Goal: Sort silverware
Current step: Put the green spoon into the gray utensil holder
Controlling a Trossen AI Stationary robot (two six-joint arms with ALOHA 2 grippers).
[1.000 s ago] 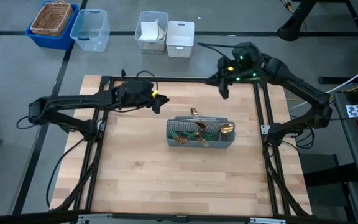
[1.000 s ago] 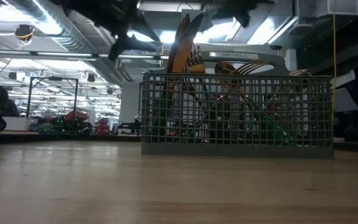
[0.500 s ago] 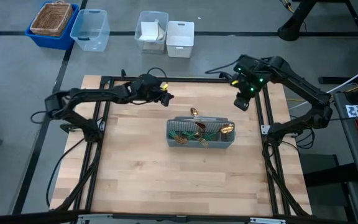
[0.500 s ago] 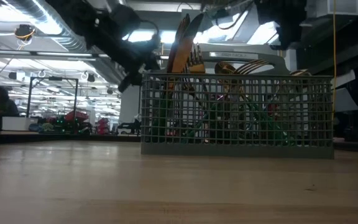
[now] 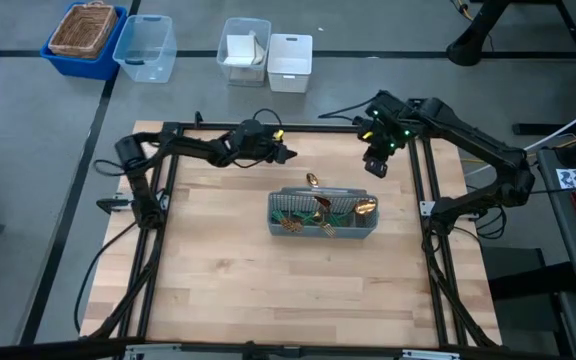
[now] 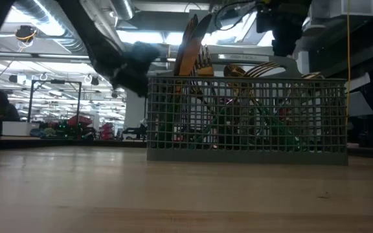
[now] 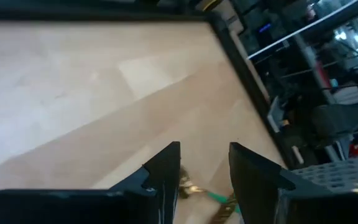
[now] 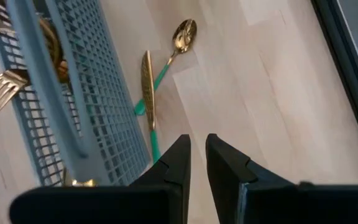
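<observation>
Left arm: We see our left gripper [image 5: 286, 155] held above the far part of the pale wooden table [image 5: 228, 290], left of the basket. In its own wrist view the two dark fingers [image 7: 166, 163] stand apart with nothing between them.

Loose pieces: Two pieces are not sorted yet. A small shiny gold spoon with a thin green handle [image 8: 180, 41] and a gold knife with a green handle [image 8: 148, 93] lie flat on the table, just beside the far wall of the basket, with the spoon's handle crossing the knife's blade. From above we only see a gold spot there [image 5: 311, 181].

Basket: The grey wire mesh basket with compartments [image 5: 323, 214] sits in the middle of the table. Most of the gold forks and spoons with green handles [image 6: 203, 71] already stand inside it, tips poking over the rim. We cannot tell which compartment each one is in.

Right arm: Our right gripper [image 5: 375, 165] hangs above the table, far and right of the basket. Its fingers [image 8: 178, 154] are close together with a thin gap, and they hold nothing.

What is left: We think the job is nearly done. The spoon and the knife must go in the basket.
</observation>
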